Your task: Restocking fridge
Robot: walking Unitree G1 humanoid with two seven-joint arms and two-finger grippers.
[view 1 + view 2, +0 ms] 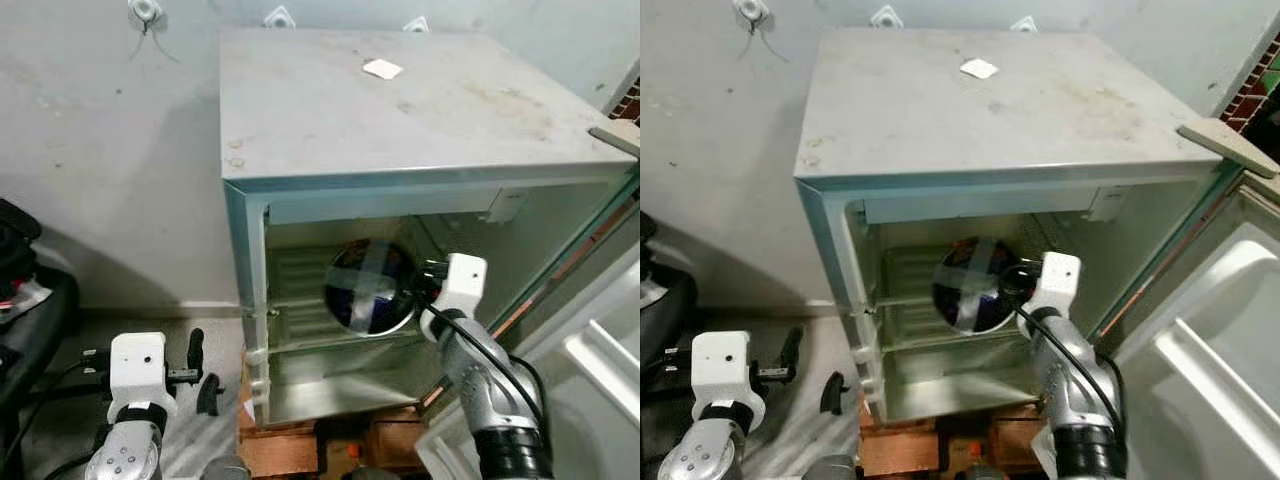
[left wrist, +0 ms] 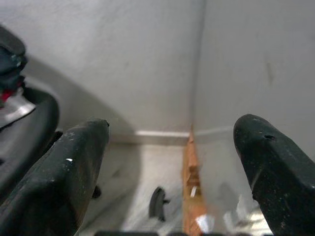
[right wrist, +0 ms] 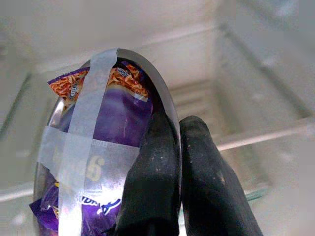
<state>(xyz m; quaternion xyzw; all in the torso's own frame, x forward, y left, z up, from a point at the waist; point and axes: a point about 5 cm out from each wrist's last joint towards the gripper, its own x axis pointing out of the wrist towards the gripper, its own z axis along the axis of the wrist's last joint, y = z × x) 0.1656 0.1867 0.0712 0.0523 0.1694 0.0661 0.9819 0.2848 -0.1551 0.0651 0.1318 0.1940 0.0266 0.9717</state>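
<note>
Nearest, low on left: left gripper (image 1: 198, 372) idle beside the fridge, fingers (image 2: 64, 172) spread wide apart, nothing between them; grey floor (image 2: 133, 177) and wall corner beyond. Dark object on the floor just past the fingers, too small to identify.

Centre: small fridge (image 1: 400, 110) standing on a wooden pallet (image 1: 300, 445), door (image 1: 1230, 330) swung open to the right. Small white label (image 1: 382, 68) lying on the fridge top. Interior pale, with ribbed back wall and a glass shelf (image 3: 266, 140); no other stock discernible inside.

Centre-right: right gripper (image 3: 179, 167) reaching into the fridge cavity, fingers pinched together on the rim of a round metal bowl (image 1: 368, 285). Bowl tilted on edge, mouth facing outward, crossed with strips of pale tape (image 3: 83, 142) over a purple snack packet (image 3: 123, 118). Bowl held at upper-compartment level, above the shelf; contact with the shelf not determinable.

Progress, judged: door open, item carried inside. Remaining: set bowl down on shelf, release, withdraw arm, close door.
</note>
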